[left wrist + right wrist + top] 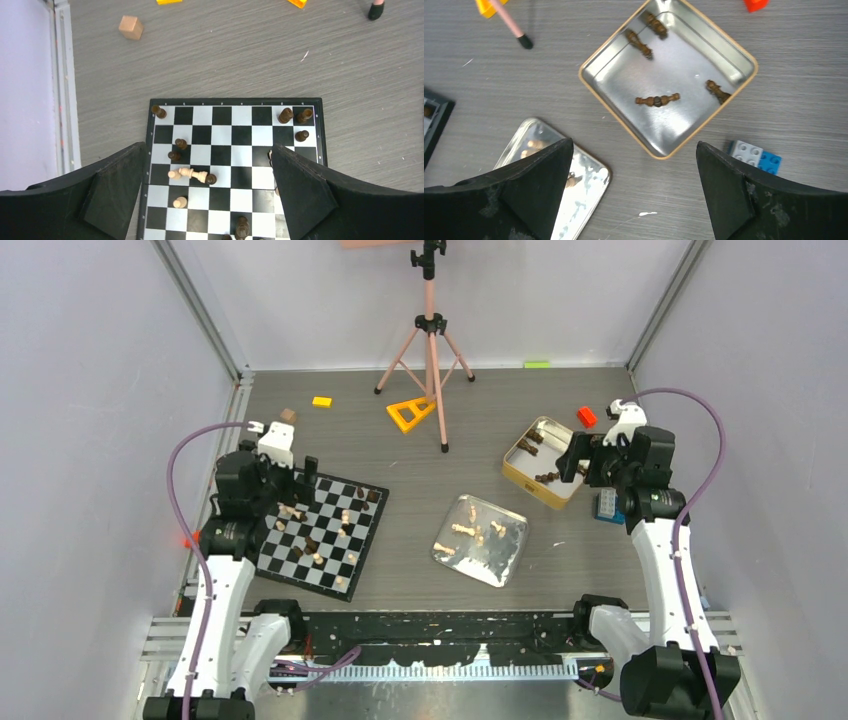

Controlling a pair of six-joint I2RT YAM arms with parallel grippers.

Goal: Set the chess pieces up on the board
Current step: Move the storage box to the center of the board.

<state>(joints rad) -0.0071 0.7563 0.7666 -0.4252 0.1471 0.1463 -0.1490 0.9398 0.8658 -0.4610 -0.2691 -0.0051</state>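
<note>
Both your left tool (207,146) and your right tool (635,144) gape wide and hold nothing, so pinch the tiny chess pieces (192,173), which look light and tippy, softly round the middle, some lying on the board (235,130), some in the tin (689,65).

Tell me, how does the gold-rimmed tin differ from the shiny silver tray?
The gold-rimmed tin has a tan rim and tall walls; the silver tray is plain silver and shallow. The tin holds dark brown pieces, the tray light tan pieces. Both are shiny metal and sit on the table.
</note>
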